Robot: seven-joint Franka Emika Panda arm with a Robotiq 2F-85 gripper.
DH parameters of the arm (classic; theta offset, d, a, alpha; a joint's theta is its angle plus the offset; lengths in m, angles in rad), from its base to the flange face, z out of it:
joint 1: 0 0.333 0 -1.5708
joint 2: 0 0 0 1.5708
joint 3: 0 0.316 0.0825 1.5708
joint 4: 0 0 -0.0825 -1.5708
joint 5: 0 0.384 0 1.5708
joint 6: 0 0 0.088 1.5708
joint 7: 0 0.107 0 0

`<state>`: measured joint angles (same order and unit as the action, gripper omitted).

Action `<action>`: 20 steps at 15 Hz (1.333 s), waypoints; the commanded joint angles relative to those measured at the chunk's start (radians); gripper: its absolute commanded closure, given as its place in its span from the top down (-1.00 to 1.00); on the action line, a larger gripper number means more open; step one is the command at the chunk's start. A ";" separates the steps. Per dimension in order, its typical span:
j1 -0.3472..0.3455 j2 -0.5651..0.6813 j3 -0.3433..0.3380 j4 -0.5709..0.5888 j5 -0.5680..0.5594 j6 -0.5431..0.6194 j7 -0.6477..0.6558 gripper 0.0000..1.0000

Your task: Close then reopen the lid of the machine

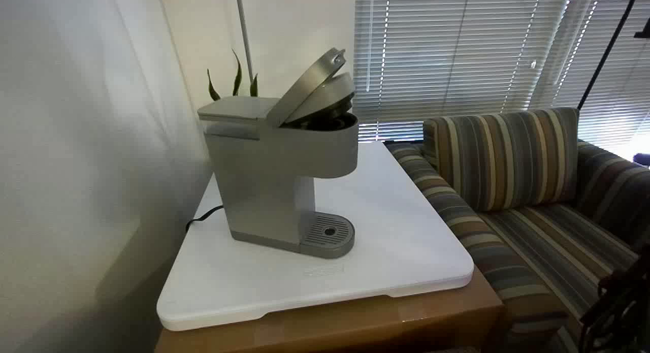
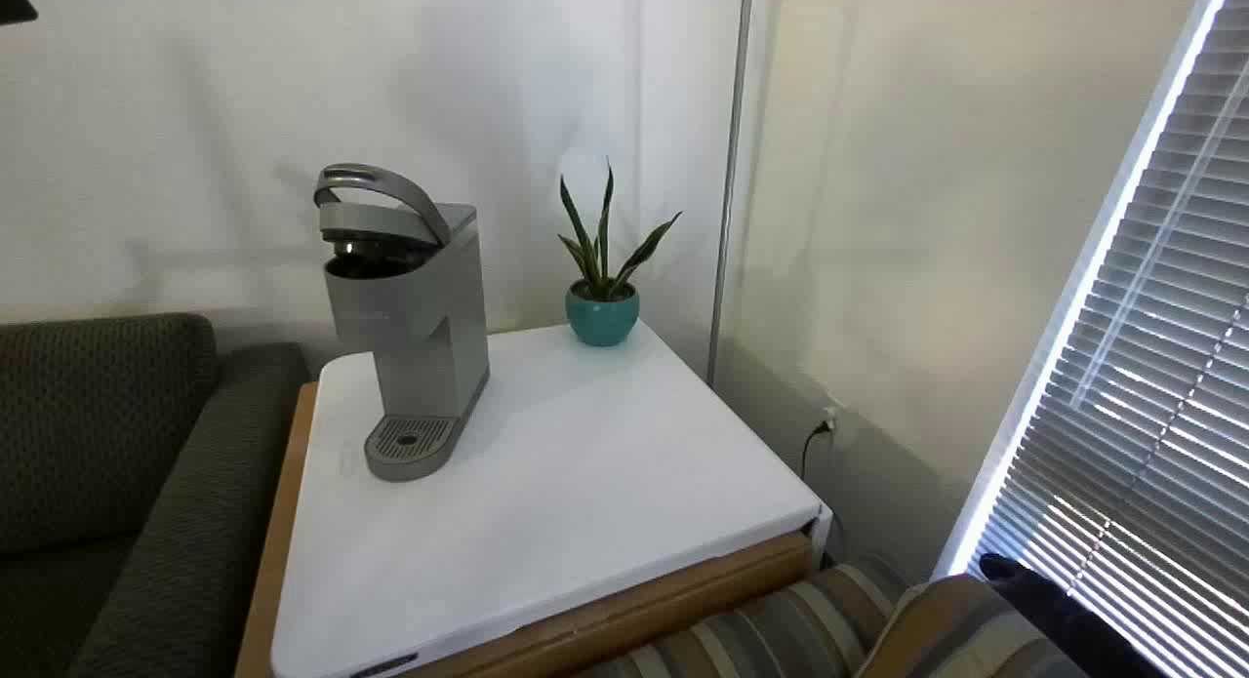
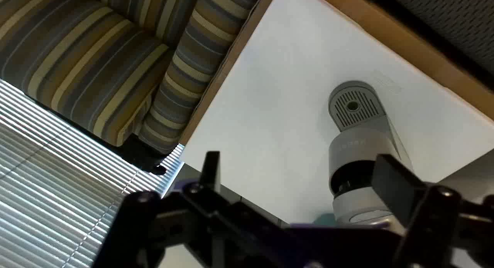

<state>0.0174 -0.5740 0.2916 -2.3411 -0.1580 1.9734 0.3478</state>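
Grey plastic single-serve coffee maker [image 1: 264,175], upright on a white tabletop [image 1: 406,246]. In the wrist view, sits ahead of the fingers [image 3: 395,187] of the gripper [image 3: 297,164], toward the right side of the gap between them and partly hidden by the finger there. Both fingers wide apart, gripping nothing and, judging by both exterior views, well away from the coffee maker.

Raised grey lid [image 1: 322,95], slanting up from its rear hinge over a gaping, dark brew chamber [image 1: 330,123]. Fits either end of the task: could be untouched, with closing and reopening both left to do, or could be already shut and lifted again, with nothing left. Cannot tell which from this moment alone.

Coffee maker pointing drip base [image 3: 357,106] first, out beyond the fingertips in the wrist view. Runs lengthwise, front to back, roughly along the fingers' reach, slightly skewed, with the lid end nearer the fingers. Lid on that same axis, but tilted: low at the hinge, high at the front edge.
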 commanded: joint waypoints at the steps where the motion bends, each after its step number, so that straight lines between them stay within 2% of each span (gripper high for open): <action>1: 0.019 0.004 -0.014 0.002 -0.010 -0.004 0.009 1.00; 4: 0.023 0.006 -0.020 -0.007 -0.003 0.047 0.017 1.00; 6: 0.021 0.009 -0.023 -0.012 0.011 0.122 0.050 1.00; 8: 0.008 0.015 -0.020 -0.016 0.026 0.215 0.118 1.00; 14: -0.057 0.099 0.014 -0.031 0.034 0.501 0.434 1.00; 15: -0.024 0.058 -0.004 -0.018 0.027 0.407 0.368 1.00; 17: -0.033 0.090 -0.002 -0.023 0.026 0.466 0.419 1.00; 20: -0.052 0.105 0.013 -0.018 0.011 0.488 0.469 1.00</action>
<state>-0.0173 -0.4764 0.2907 -2.3650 -0.1341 2.4477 0.7784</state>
